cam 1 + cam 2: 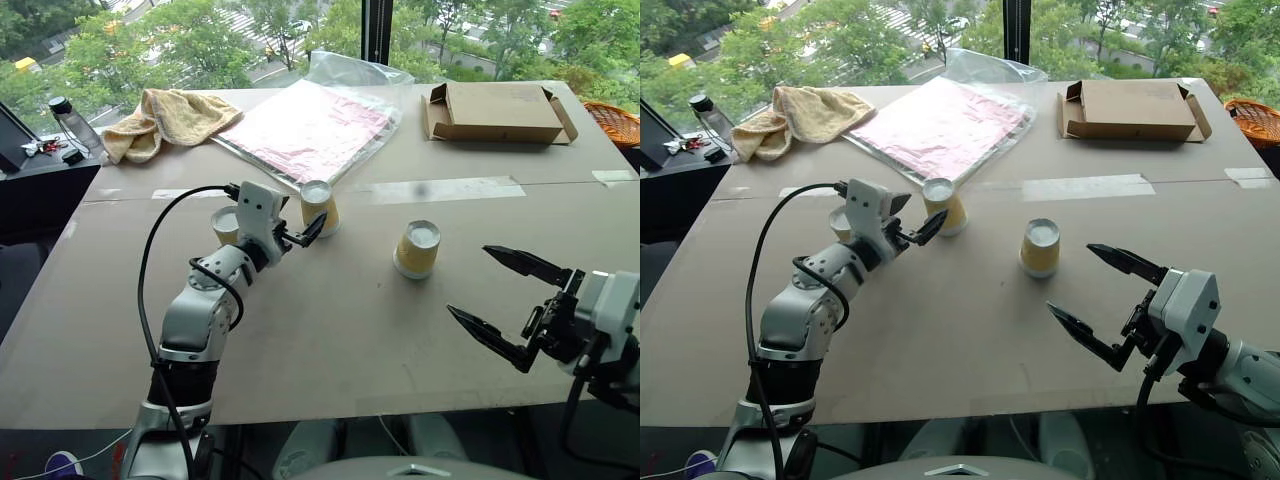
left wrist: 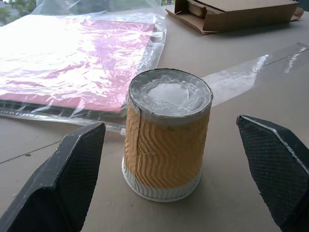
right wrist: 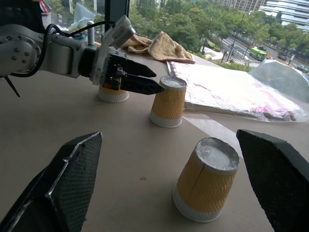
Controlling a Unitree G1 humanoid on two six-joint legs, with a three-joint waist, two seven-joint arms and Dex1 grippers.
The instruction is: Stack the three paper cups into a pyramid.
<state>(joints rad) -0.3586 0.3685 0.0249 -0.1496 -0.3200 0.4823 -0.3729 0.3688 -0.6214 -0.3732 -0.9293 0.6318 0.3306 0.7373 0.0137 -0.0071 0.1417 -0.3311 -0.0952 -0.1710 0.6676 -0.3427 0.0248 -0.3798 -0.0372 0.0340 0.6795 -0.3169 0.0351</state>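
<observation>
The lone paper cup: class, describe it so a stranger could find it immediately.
Start at the cardboard box at the table's far edge and come toward the robot. The lone paper cup stands upside down, apart from the two others near the pink plastic-wrapped sheet.

Before me, a bagged pink sheet (image 1: 310,130) lies at the table's (image 1: 330,340) far middle, a towel (image 1: 170,120) far left, an open carton (image 1: 497,112) far right, a bottle (image 1: 72,122) beyond the left edge.
</observation>
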